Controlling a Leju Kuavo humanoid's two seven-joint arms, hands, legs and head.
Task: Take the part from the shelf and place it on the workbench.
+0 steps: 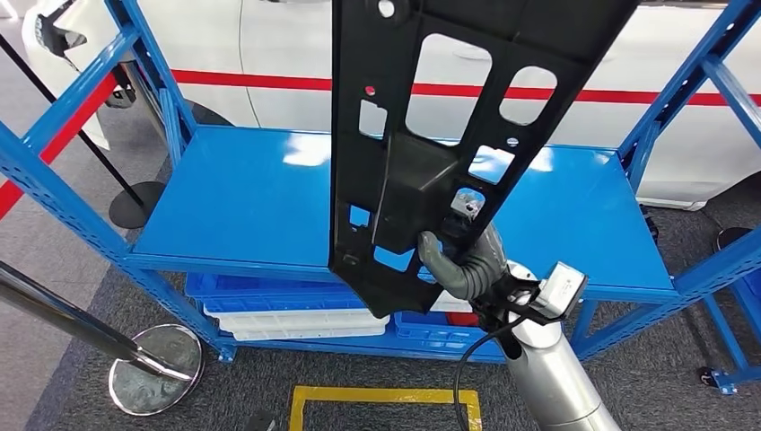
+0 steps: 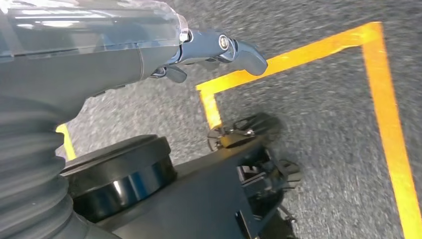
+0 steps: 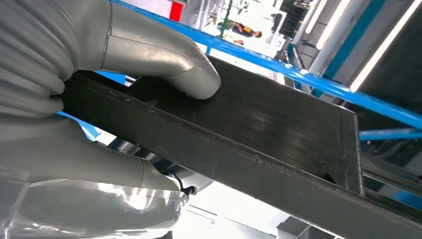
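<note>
Black and perforated, the part (image 1: 422, 153) stands nearest the head camera, held upright above the right hand (image 1: 458, 260); that hand grips its lower edge, thumb wrapped over one face and fingers behind; the part hangs clear of the blue shelf (image 1: 251, 206), which lies beyond and below the hand. Judged step: the pick appears complete and the carry to the workbench is in hand; no workbench is visible, so the next move likely calls for turning away from the shelf while keeping the tall part steady, since its weight sits well above the grip and could tip. The right wrist view confirms what the head view only suggests: the thumb (image 3: 189, 69) reaches past the part's rim (image 3: 278, 129) and lies over its face, with the part wedged against the palm. The left wrist view adds the left hand (image 2: 219, 50), hanging low over grey carpet with a yellow floor marking (image 2: 298, 55) beneath; it holds nothing, its fingers loosely extended.
</note>
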